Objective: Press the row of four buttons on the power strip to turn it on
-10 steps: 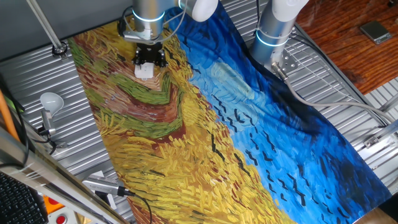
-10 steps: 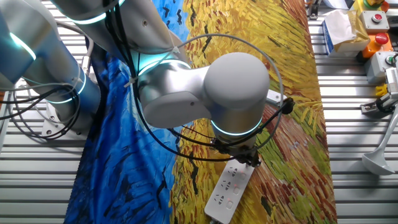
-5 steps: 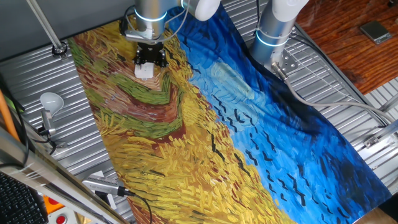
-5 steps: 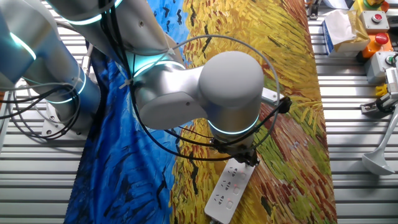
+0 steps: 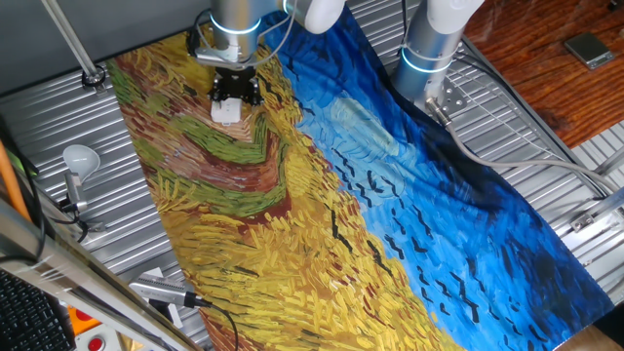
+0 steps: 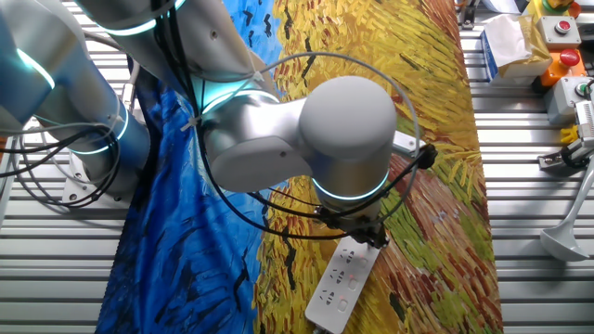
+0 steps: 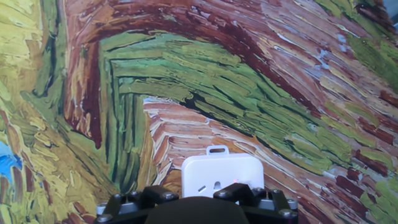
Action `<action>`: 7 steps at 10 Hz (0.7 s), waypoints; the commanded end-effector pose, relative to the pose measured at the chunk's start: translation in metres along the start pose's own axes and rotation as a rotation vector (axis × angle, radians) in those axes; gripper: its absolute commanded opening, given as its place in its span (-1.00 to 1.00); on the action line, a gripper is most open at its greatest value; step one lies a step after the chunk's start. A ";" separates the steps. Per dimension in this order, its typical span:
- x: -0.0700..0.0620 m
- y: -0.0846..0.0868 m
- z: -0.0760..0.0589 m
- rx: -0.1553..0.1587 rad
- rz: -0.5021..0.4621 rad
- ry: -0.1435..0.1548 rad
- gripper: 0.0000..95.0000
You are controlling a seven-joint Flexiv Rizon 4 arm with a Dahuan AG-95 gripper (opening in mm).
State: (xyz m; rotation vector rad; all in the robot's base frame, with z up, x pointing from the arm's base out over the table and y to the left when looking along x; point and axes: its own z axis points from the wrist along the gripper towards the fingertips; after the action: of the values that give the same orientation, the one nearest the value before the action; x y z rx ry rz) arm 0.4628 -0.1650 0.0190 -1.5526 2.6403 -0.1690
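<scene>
The white power strip (image 6: 340, 285) lies on the painted cloth, long and narrow. In one fixed view only its end (image 5: 227, 112) shows below the black gripper (image 5: 234, 91). The gripper (image 6: 359, 233) hangs over the strip's middle, and I cannot make out whether it touches. Small pale and reddish marks run along the strip's top face; about three of the row of four buttons can be told apart. In the hand view the strip's end (image 7: 222, 173) with its hanging loop sits just beyond the black gripper body, and a tiny red dot glows near that body. The fingertips are hidden.
The Van Gogh-style cloth (image 5: 322, 195) covers the table's middle. A white ladle is at the left edge. A red stop button (image 6: 561, 27) and boxes sit at one corner. Cables (image 6: 278, 209) loop around the arm's wrist.
The arm's wrist swayed very slightly sideways and back. The gripper stays over the same middle part of the power strip, which has not moved.
</scene>
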 end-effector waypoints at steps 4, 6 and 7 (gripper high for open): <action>0.000 0.001 0.034 -0.002 -0.009 -0.005 0.60; 0.000 0.001 0.036 -0.001 -0.008 -0.006 0.60; 0.000 0.002 0.041 0.001 -0.007 -0.010 0.60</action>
State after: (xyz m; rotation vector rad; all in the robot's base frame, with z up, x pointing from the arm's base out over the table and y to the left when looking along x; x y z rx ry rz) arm 0.4632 -0.1654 0.0148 -1.5557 2.6278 -0.1624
